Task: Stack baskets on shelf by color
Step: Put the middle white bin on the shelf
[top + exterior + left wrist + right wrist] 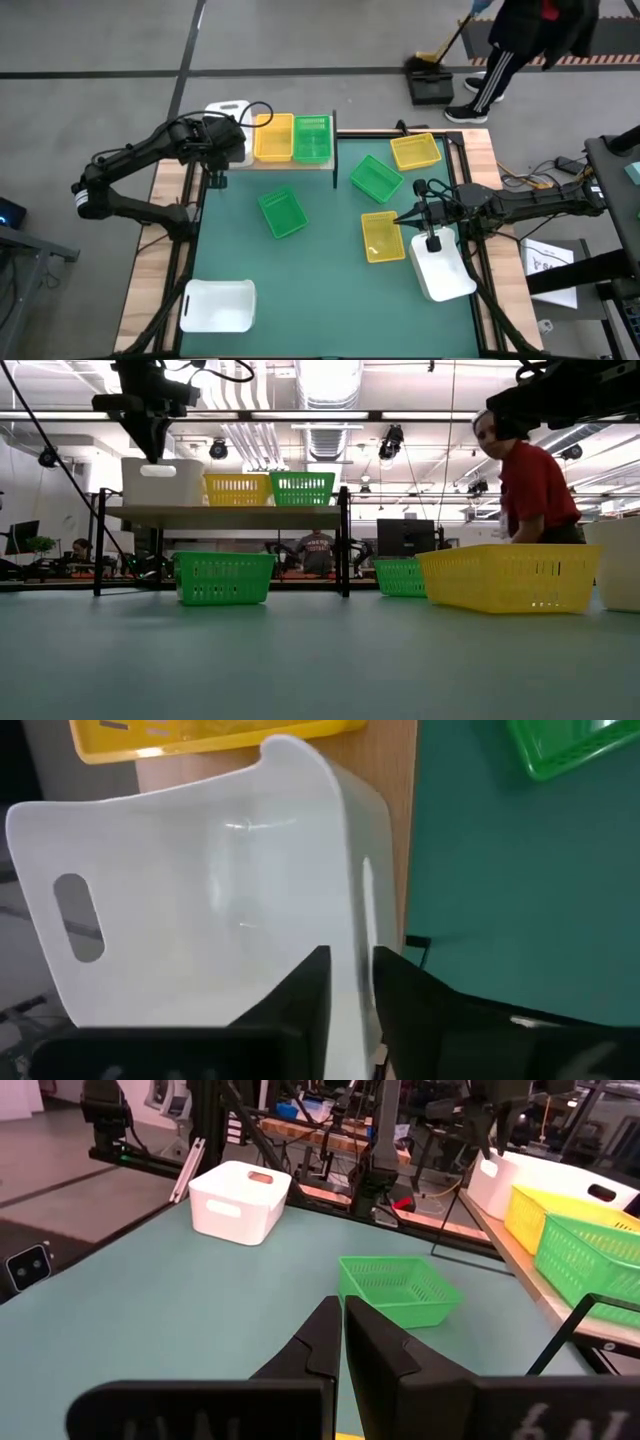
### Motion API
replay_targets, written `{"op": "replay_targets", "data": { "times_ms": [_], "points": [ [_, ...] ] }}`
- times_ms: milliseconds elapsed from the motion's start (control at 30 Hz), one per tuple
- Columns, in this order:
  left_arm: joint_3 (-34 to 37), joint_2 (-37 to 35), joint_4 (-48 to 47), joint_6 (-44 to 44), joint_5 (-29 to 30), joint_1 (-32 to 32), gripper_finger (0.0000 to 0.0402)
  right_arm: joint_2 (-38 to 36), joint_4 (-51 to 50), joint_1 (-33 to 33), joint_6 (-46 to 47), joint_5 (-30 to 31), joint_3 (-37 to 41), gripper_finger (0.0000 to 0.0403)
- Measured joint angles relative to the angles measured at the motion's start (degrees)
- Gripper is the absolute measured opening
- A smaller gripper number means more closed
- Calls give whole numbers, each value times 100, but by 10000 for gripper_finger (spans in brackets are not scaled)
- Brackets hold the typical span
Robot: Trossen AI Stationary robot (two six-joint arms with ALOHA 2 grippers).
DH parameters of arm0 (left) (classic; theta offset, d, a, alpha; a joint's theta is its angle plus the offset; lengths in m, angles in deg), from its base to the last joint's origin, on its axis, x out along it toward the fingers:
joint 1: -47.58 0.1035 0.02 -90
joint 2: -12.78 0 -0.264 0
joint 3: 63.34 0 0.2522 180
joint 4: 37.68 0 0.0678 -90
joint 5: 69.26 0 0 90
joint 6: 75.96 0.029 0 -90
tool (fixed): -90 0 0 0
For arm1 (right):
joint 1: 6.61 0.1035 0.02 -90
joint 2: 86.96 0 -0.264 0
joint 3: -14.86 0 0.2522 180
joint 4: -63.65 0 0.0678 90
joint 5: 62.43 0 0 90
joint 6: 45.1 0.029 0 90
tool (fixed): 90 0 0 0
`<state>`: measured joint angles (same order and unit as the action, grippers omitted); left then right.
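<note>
We log: shelf (pixel 290 163) carries three | left gripper (pixel 348 982) loosely straddles rounded white plastic basket (pixel 200 900) wall | right gripper (pixel 343 1330) closed, empty | six remain

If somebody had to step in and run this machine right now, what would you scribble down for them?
Left gripper: over the shelf, fingers astride the wall of the white basket at its left end; grip cannot be told.
Right gripper: shut, empty, above the mat's right side.
Done: white, yellow basket and green basket sit in a row on the shelf.
Left: stack two green, two yellow and two white from the table by color.
</note>
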<state>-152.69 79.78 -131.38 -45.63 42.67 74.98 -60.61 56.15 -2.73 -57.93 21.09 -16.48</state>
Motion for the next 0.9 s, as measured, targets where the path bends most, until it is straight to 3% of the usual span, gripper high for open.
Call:
{"op": "replay_targets", "data": {
  "times_ms": [433,700,900],
  "points": [
    [-479,-7,2,-102,-45,-205,85,-2,0,0,20,0,0,11],
    [-513,-25,1356,-2126,-111,-551,84,7,-2,0,20,2,0,11],
    [-461,179,1425,-2398,-129,-468,84,7,-1,-1,104,2,0,11]
  ]
}}
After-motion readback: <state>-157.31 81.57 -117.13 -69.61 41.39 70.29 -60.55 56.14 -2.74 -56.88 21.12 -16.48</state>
